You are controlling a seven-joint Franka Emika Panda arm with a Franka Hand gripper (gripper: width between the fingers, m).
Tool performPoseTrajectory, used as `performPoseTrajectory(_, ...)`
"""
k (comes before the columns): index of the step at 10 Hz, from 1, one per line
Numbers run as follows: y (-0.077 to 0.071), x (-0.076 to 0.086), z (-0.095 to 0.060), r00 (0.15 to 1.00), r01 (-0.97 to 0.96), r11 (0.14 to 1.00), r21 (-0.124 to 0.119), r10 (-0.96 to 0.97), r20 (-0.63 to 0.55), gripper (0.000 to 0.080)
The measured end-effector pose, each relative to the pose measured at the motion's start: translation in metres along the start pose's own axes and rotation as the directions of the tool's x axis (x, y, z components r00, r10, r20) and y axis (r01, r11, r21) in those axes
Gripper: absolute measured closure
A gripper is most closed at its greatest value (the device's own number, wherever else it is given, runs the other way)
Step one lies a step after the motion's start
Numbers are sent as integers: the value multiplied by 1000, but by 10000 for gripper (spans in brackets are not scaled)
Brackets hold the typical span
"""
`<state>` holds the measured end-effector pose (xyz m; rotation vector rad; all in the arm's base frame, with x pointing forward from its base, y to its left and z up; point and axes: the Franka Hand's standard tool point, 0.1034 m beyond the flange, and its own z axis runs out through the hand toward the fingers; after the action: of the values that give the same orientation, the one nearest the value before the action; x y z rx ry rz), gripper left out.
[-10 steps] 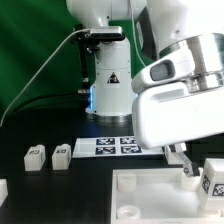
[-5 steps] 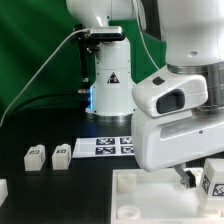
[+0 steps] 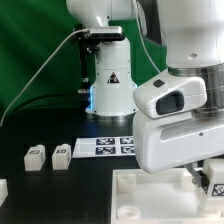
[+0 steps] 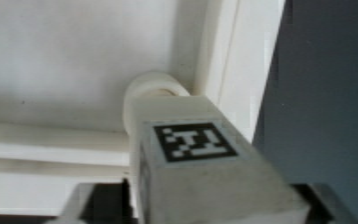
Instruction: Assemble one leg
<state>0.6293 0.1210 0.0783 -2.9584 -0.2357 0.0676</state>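
In the wrist view my gripper (image 4: 202, 208) is closing on the leg (image 4: 190, 150), a white block with a square marker on its face. The dark fingers (image 4: 101, 202) are at both its sides. The leg's far end is at a round corner socket (image 4: 153, 84) of the large white tray-like piece (image 4: 60, 60); I cannot tell if they touch. In the exterior view one finger shows below the big white hand (image 3: 180, 125). The leg (image 3: 213, 181) shows at the exterior view's right, low over the tray-like piece (image 3: 150, 190).
Two spare legs (image 3: 35, 155) (image 3: 61, 155) lie on the black table at the exterior view's left, another white part (image 3: 3, 188) at the left edge. The marker board (image 3: 108, 146) lies in front of the robot base (image 3: 108, 85).
The hand has come down. The leg is still at the tray-like piece's right corner.
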Motion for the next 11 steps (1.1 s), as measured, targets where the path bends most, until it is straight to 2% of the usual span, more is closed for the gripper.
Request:
performPoseTrajectory(1, 5, 0, 0, 1000, 0, 1000, -10, 0, 1, 498)
performPoseTrajectory(5, 7, 0, 0, 999, -32, 999, -9, 32, -2, 500)
performPoseTrajectory(6, 10, 2, -1, 996, -73, 997, 0, 73, -51, 500)
performPoseTrajectory(8, 12, -2, -1, 931, -342, 939, 42, 344, -121, 501)
performPoseTrajectory(9, 14, -2, -1, 856, -493, 867, 80, 499, -132, 501)
performPoseTrajectory(10, 17, 0, -1, 737, -650, 749, 131, 663, -131, 501)
performPoseTrajectory(11, 18, -2, -1, 624, -755, 634, 168, 773, -114, 501)
